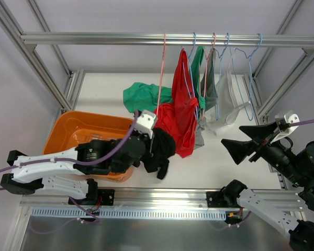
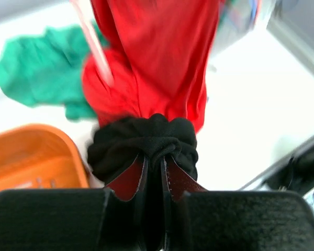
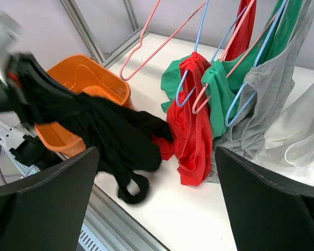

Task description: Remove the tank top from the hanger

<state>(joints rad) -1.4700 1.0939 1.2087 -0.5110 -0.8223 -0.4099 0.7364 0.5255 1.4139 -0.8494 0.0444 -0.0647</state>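
Observation:
My left gripper (image 1: 146, 140) is shut on a black tank top (image 1: 159, 151), which hangs bunched from its jaws above the table, off any hanger. The left wrist view shows the black tank top (image 2: 146, 141) pinched between the fingers (image 2: 126, 180). It also shows in the right wrist view (image 3: 110, 138), a strap loop dangling above the table. An empty pink hanger (image 1: 162, 78) hangs on the rail (image 1: 94, 38). My right gripper (image 1: 239, 144) is open and empty, apart to the right of the hanging clothes.
An orange basket (image 1: 86, 128) sits at the left. A green garment (image 1: 144, 97) and a red one (image 1: 167, 115) lie on the table. Red (image 1: 184, 112), green (image 1: 199, 65), grey (image 1: 209, 83) and white (image 1: 227, 102) tops hang on hangers. Frame posts stand at both sides.

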